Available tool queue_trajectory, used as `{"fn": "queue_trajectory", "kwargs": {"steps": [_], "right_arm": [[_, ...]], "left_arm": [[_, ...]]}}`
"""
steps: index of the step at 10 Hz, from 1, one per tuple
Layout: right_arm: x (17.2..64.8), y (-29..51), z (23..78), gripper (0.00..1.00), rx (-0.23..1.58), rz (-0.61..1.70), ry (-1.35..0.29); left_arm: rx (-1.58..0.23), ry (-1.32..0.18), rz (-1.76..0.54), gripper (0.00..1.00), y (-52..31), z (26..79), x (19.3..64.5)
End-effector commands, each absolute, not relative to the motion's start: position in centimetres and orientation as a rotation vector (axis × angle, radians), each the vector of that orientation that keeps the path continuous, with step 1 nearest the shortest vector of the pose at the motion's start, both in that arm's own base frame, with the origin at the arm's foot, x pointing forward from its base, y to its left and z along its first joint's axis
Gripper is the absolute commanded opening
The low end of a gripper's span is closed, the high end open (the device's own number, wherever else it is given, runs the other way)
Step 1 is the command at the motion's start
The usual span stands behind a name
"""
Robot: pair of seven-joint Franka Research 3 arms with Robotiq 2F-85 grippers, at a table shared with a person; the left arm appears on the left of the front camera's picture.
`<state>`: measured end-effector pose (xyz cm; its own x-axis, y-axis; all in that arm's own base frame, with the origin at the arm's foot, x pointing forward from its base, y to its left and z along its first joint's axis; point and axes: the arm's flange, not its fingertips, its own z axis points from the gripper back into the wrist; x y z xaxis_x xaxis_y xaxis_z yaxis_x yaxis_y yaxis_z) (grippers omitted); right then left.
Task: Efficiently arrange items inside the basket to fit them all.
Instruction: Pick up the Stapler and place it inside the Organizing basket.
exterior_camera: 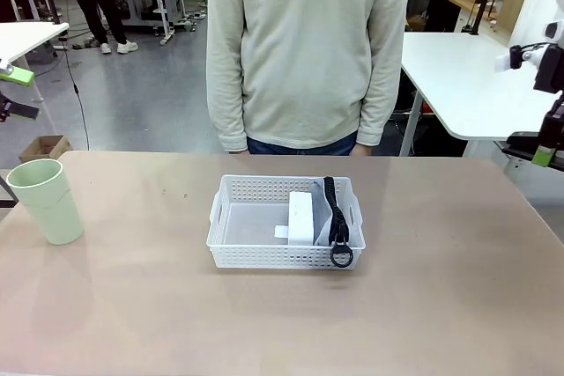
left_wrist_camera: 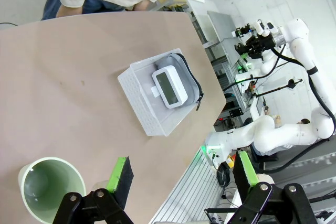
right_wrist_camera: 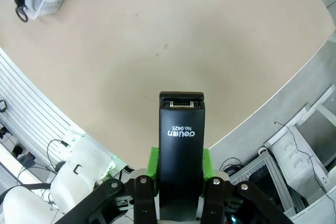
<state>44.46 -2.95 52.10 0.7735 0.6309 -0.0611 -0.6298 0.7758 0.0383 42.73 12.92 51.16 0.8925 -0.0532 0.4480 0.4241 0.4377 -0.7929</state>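
While the right end effector (right_wrist_camera: pixel 180 162) clamps the black stapler (right_wrist_camera: pixel 181 140) above bare tabletop (right_wrist_camera: pixel 157 51), the left end effector (left_wrist_camera: pixel 182 174) hangs spread and empty. Mid-frame in the front view, the basket (exterior_camera: pixel 264 255) holds the white device (exterior_camera: pixel 302 216) and grey pouch (exterior_camera: pixel 322 228); the green cup (exterior_camera: pixel 48 200) stands upright at far left.
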Motion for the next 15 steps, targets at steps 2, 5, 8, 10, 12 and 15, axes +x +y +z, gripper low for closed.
{"fn": "queue_trajectory", "kwargs": {"steps": [2,5,8,10,12,15], "right_arm": [[44.8,-1.6,53.1,0.37,0.082,0.643,0.081],[43.5,12.4,57.5,0.37,0.027,0.562,0.008],[42.0,24.3,57.4,0.37,0.213,0.566,-0.008],[40.5,32.3,55.8,0.37,0.176,0.574,-0.039],[39.1,39.2,52.7,0.37,-0.006,0.701,-0.085],[38.4,37.0,53.1,0.37,0.109,0.678,-0.054]], "left_arm": [[-1.079,-0.384,-0.319,1.00,13.0,51.4,42.5],[-1.079,-0.384,-0.319,1.00,13.0,51.4,42.5],[-1.079,-0.384,-0.319,1.00,13.0,51.4,42.5],[-1.079,-0.384,-0.319,1.00,13.0,51.4,42.5],[-1.079,-0.384,-0.319,1.00,13.0,51.4,42.5],[-1.079,-0.384,-0.319,1.00,13.0,51.4,42.5]]}}
